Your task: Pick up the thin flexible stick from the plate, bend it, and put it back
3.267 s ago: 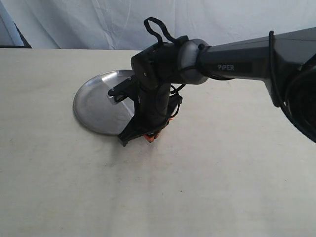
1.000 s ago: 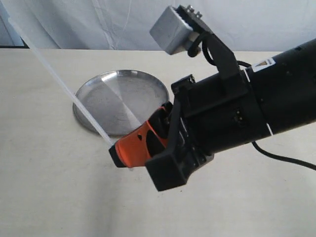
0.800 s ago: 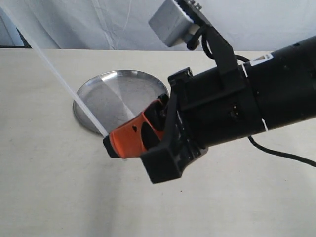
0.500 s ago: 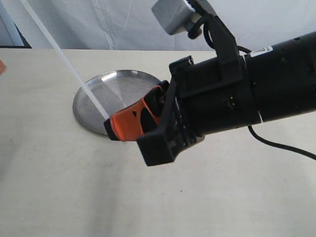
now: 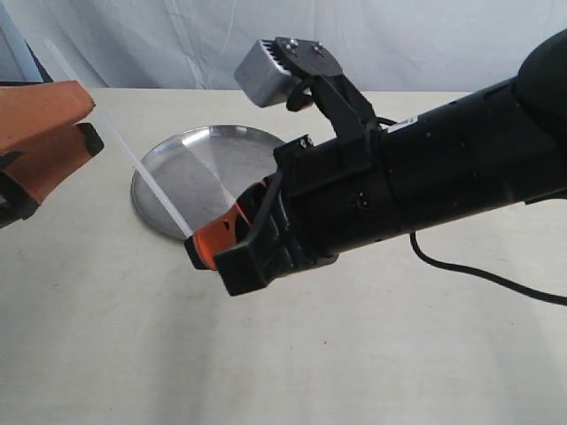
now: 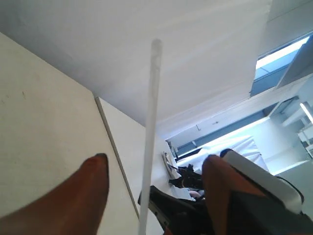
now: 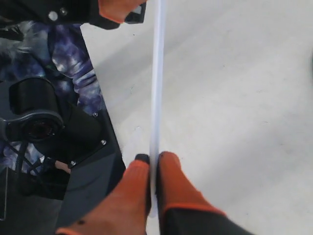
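Whitish stick (image 5: pixel 142 170), silver-grey plate (image 5: pixel 221 159)

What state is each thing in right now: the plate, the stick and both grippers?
plate: flat on the table, nothing on its visible part.
right gripper: shut on one end of the thin flexible stick.
left gripper: open, a finger on each side of the stick, not touching it.
thin flexible stick: lifted off the plate, straight, not yet bent.
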{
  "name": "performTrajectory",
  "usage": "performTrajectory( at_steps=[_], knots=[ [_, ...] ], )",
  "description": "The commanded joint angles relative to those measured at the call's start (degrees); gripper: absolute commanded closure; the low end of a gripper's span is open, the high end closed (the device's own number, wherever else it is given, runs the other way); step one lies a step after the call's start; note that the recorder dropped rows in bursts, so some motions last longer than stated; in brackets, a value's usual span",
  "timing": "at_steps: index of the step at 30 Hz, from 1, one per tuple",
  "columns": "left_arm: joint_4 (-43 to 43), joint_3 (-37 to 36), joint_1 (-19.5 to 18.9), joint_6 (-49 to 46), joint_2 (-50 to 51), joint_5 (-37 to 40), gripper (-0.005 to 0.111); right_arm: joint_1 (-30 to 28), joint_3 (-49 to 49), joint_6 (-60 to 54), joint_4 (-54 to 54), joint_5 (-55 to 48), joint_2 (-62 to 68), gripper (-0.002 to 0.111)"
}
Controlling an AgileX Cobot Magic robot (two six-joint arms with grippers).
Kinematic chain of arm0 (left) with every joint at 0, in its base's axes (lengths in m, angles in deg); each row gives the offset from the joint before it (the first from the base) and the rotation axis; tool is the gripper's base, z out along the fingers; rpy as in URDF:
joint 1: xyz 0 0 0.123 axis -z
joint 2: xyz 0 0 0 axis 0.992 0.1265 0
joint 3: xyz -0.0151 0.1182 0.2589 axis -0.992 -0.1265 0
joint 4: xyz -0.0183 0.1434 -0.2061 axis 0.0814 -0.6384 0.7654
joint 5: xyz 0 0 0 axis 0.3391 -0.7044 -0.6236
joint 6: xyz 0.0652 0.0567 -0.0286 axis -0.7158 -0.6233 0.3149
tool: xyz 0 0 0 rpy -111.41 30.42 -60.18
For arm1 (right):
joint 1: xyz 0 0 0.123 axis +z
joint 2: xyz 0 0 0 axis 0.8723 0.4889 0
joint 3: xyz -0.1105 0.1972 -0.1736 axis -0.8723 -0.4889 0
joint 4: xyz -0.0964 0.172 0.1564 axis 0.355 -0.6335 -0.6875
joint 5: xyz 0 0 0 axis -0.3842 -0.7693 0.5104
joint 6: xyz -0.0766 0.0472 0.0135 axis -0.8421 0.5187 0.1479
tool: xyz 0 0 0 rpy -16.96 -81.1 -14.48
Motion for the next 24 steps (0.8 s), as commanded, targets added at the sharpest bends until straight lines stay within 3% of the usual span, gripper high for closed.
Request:
performTrajectory(
  at_steps=[1,6,8,10,14,24],
  knots=[
    [1.3,0.3,0.0,0.1,0.1,4.3,0.049,0.0,-0.2,0.0,-0.3,-2.9,0.0,0.109],
    [5.5,0.3,0.0,-0.1,0.1,4.7,0.049,0.0,-0.2,0.0,-0.3,-5.1,0.0,0.109],
    [6.8,0.3,0.0,-2.6,0.1,4.7,0.056,0.0,-0.2,0.0,-0.3,-7.1,0.0,0.109],
    [7.1,0.3,0.0,-5.4,0.1,4.7,0.069,0.0,-0.2,0.0,-0.3,-7.9,0.0,0.109],
    [6.6,0.3,0.0,-8.5,0.1,3.4,0.107,0.0,-0.2,-0.1,-2.3,-7.9,0.0,0.109],
    [2.4,0.3,0.0,-15.8,0.1,2.9,0.106,0.0,0.1,-3.2,-10.2,-10.0,0.0,0.109]
  ],
)
